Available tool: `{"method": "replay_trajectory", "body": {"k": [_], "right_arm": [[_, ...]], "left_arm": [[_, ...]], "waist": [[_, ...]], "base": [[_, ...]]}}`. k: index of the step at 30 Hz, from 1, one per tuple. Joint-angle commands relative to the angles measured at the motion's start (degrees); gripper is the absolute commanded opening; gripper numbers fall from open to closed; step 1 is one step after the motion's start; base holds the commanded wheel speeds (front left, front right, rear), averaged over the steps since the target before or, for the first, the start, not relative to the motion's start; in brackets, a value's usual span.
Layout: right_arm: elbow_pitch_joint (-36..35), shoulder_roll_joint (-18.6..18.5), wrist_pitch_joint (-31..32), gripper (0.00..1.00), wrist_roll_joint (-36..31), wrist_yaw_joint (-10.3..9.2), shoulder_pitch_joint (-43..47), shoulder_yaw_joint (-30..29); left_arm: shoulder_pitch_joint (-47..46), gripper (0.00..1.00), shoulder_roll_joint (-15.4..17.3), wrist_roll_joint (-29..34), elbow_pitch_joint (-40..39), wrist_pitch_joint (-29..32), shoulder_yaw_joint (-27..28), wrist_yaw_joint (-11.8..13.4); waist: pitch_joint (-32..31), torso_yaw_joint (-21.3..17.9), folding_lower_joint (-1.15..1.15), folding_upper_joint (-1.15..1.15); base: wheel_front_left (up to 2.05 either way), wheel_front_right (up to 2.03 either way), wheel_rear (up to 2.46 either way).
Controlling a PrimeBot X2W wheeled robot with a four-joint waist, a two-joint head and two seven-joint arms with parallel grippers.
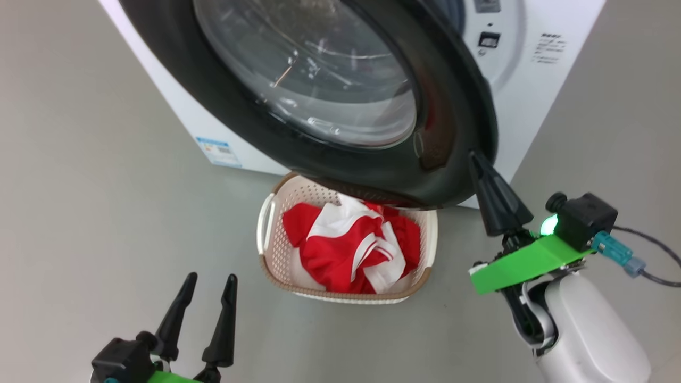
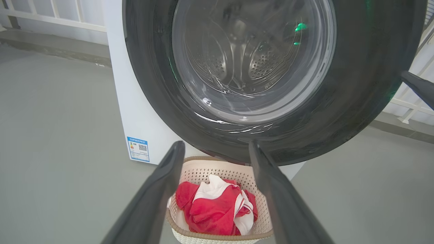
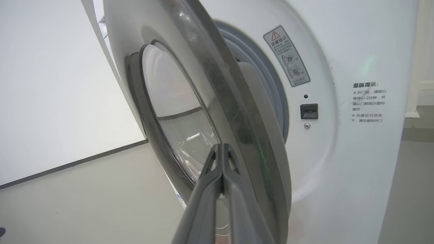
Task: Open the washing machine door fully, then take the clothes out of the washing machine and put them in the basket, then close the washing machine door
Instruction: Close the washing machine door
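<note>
Head view: clothes [image 1: 340, 250] in basket [image 1: 429, 239]; washing machine door [image 1: 457, 106] not yet shut; right tool [image 1: 472, 155] pinched empty, left tool [image 1: 212, 276] splayed empty.

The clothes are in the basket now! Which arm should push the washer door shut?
Probably the right arm. Its shut jaws sit right by the rim of the washing machine door; the left arm hangs low, jaws open, farther from the door.

- The washing machine door [image 1: 223, 106] runs off the head view's top edge.
- Its lower rim hides the far end of the basket [image 1: 270, 250].
- Print on the blue label [image 1: 217, 151] is too small to read.
</note>
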Motion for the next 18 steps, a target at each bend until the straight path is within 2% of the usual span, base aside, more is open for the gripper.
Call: {"method": "replay_trajectory", "body": {"k": [1,18], "right_arm": [[-1.28,0.39,-0.36,0.0,-0.43,0.42,-2.05,0.81],[-0.79,0.39,-0.36,0.0,-3.2,0.42,-13.23,-6.33]], "left_arm": [[-1.92,1.0,0.46,-0.35,-1.31,-0.7,1.54,-0.31],[-8.55,1.0,-0.51,-2.95,-1.88,-0.7,-1.94,-0.31]], "waist": [[2.16,1.91,0.0,0.0],[11.18,5.22,0.0,0.0]], "base": [[0.0,0.0,0.0],[0.0,0.0,0.0]]}}
